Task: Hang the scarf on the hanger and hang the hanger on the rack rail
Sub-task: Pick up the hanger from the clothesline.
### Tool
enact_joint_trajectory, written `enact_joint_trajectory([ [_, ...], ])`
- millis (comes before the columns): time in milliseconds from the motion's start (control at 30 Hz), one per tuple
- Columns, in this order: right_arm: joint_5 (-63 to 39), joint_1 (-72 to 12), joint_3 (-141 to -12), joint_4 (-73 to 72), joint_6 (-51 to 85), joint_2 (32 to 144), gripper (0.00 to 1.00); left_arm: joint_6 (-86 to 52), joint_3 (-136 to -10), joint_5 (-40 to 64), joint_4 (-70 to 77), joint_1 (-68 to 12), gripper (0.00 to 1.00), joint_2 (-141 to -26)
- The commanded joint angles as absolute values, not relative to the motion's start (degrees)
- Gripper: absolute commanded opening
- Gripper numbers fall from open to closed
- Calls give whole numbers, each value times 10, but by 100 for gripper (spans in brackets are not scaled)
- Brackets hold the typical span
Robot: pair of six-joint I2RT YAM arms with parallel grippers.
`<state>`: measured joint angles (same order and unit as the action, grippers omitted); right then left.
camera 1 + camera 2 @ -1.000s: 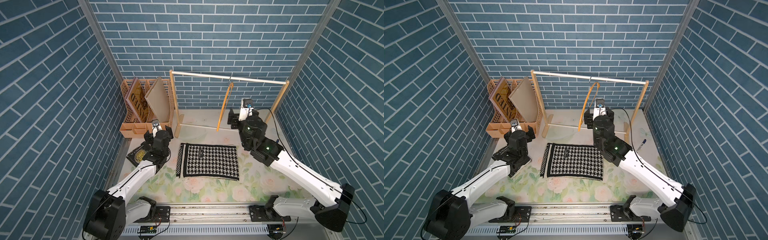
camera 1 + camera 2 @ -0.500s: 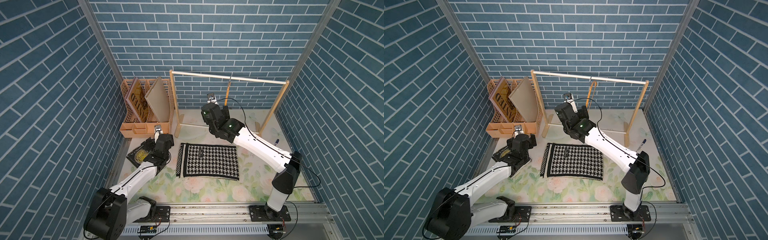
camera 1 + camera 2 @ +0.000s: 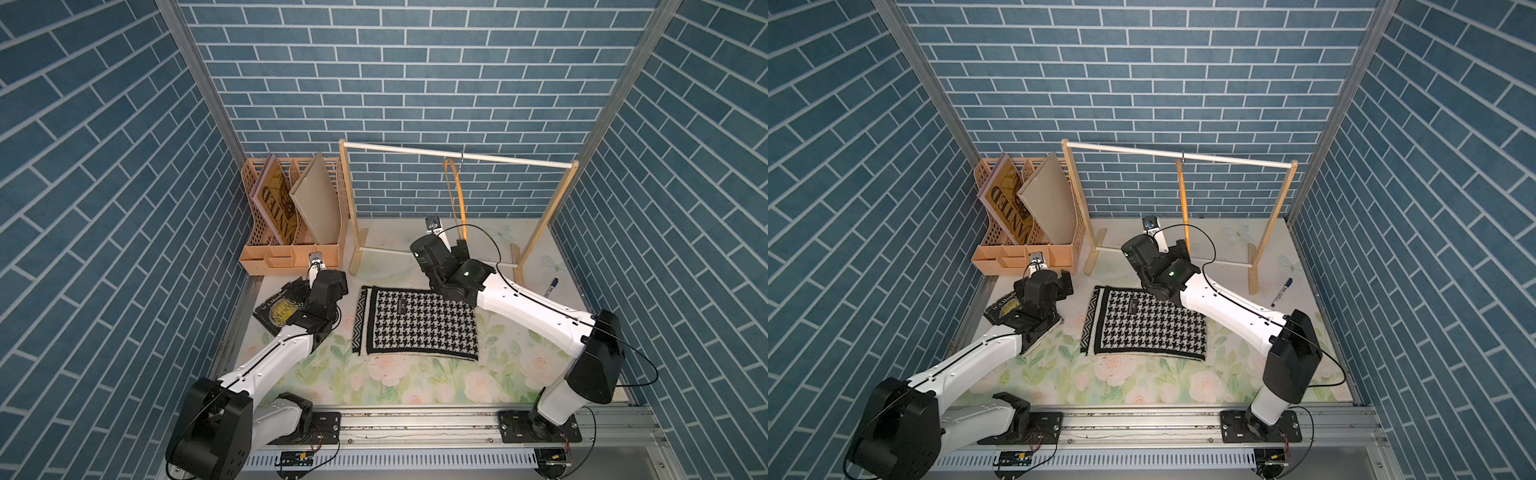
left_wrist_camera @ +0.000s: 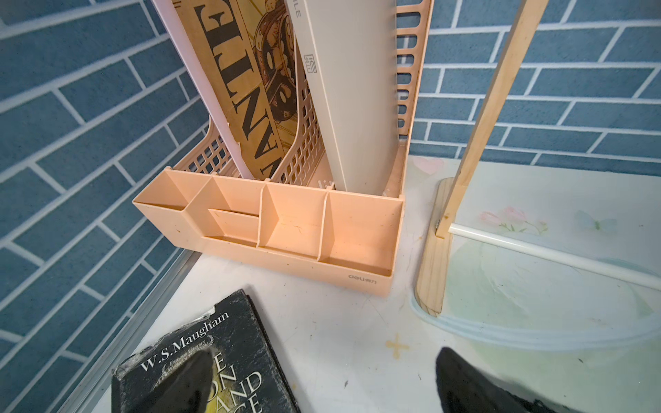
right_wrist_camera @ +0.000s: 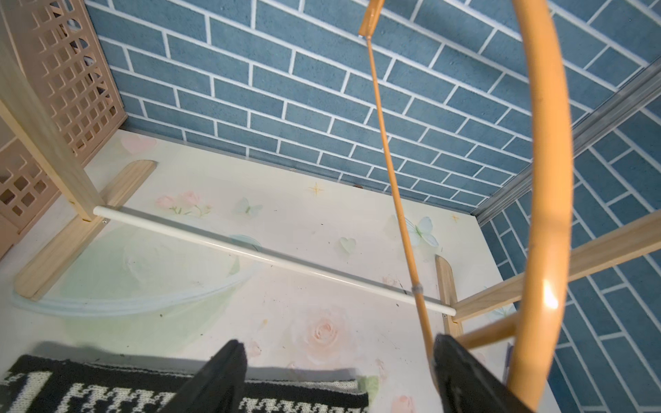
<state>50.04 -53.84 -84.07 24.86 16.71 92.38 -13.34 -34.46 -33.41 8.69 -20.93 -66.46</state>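
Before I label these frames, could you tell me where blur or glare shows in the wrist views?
Right wrist view: the hanger, close to the lens, is soft-edged with a glare spot on its curve; the right gripper is blurred. Left wrist view: the left gripper is blurred, lettering on the book sharp.

black book: "W.S.Maugham" | peach organizer: "deli" | tan cover: "ANTED"
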Motion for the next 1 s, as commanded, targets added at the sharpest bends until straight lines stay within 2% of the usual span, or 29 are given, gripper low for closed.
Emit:
enact_joint_trajectory([
  [0, 476, -542, -834, 202, 170, 865, 85, -138, -337, -347, 77, -211, 100, -655],
  [267, 448, -579, -846, 208, 148, 811, 85, -138, -337, -358, 75, -211, 100, -656],
  [467, 513, -570, -851, 250, 149, 806, 87, -137, -337, -358, 75, -212, 100, -658],
  [833, 437, -412, -822, 240, 41, 739, 90, -137, -334, -357, 77, -211, 100, -654],
  [967, 347, -355, -801, 221, -7, 720, 91, -137, -336, -358, 77, -212, 100, -661],
])
